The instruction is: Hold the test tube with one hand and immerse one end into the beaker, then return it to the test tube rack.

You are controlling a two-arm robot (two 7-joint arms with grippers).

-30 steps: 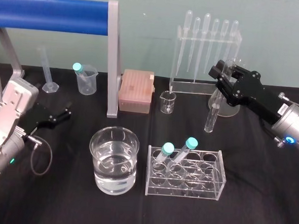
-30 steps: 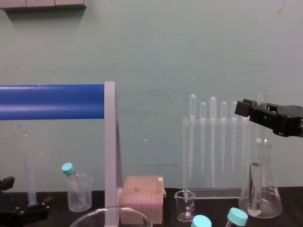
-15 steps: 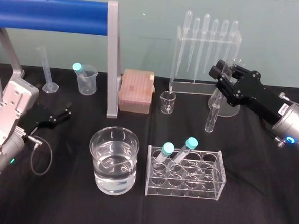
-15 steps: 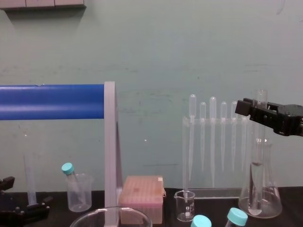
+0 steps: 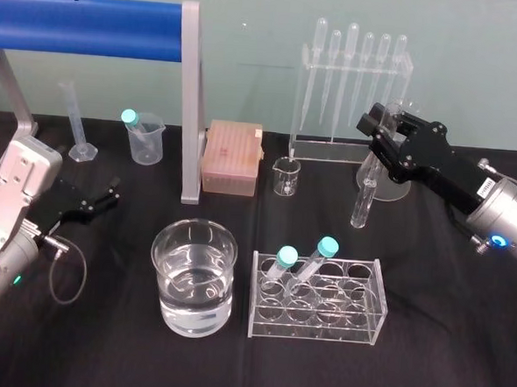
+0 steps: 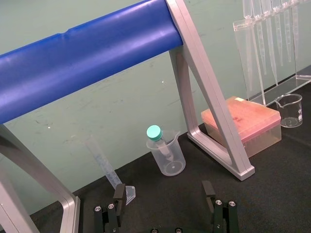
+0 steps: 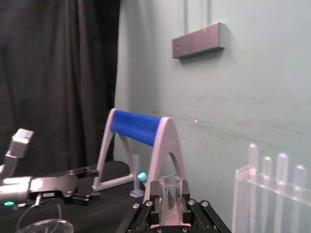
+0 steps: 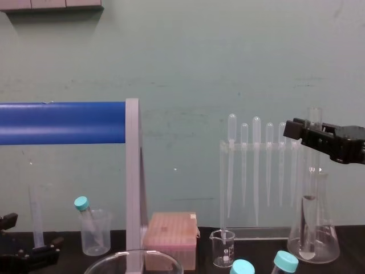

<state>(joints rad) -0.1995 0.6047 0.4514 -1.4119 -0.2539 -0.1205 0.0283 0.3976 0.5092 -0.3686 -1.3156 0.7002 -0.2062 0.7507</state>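
**Head view.** One uncapped test tube (image 5: pixel 363 198), clear, slim and round-bottomed, hangs near upright behind the test tube rack (image 5: pixel 314 313) and well apart from the beaker (image 5: pixel 195 235). The beaker is wide and part-filled with clear liquid. Three teal-capped tubes are counted: two leaning in the rack and one in the plastic cup (image 5: pixel 146 143). The right gripper (image 5: pixel 385 138) is clamped on the test tube near its upper end. The left gripper (image 5: pixel 100 203) lies low at the table's left with its fingers apart, holding nothing.

**Left wrist view.** The left gripper's (image 6: pixel 164 206) two fingers stand wide apart over bare cloth. One cup (image 6: pixel 167 156) with one capped tube stands ahead.

**Right wrist view.** The tube's (image 7: pixel 170 191) open, lipped rim rises between the right gripper's (image 7: pixel 170 213) closed fingers.

**Chest view.** The right gripper (image 8: pixel 324 140) grips the tube (image 8: pixel 311 185), which hangs in front of one conical flask (image 8: pixel 328 242). Whether its lower end touches the table cannot be told. Only the beaker's rim (image 8: pixel 134 255) shows.
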